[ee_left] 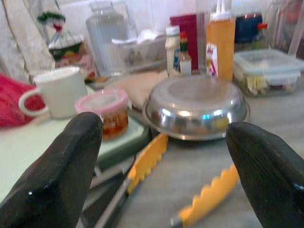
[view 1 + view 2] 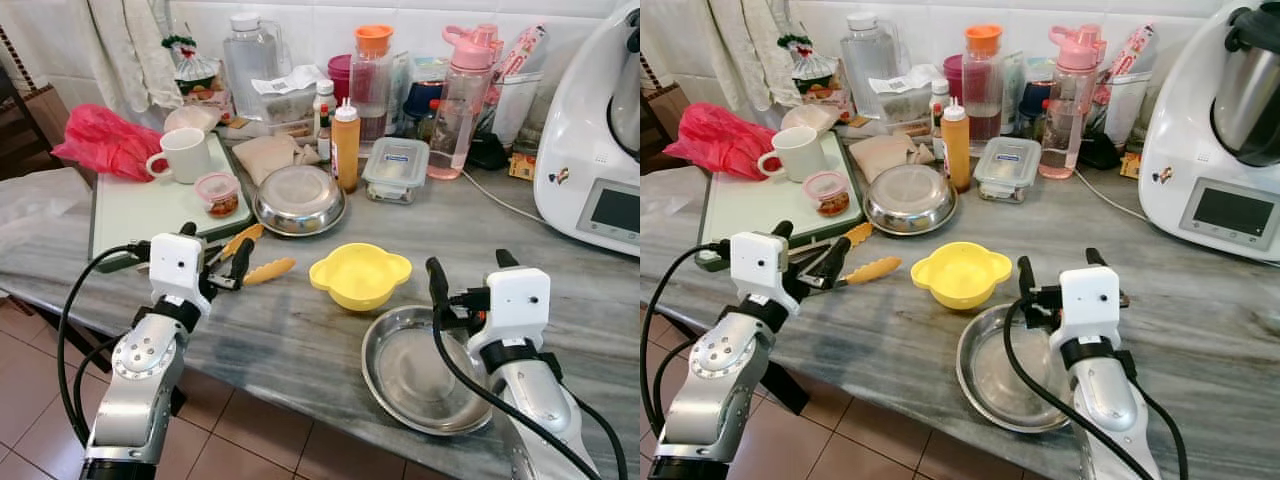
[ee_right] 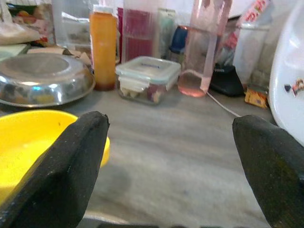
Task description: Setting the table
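Left eye view: my left tool (image 2: 214, 250), fingers spread and empty, sits centre-left over the grey marble worktop (image 2: 300, 330). The yellow-tipped metal tongs (image 2: 252, 258) lie just beyond it, long axis running toward the frame's right.

Left wrist view: tongs (image 1: 156, 185) lie between my fingers (image 1: 57, 175).

Right wrist view: my right tool (image 3: 166, 166) is open and empty; the yellow plastic bowl (image 3: 28, 147) sits lower left. Left arm is nearer the tongs.
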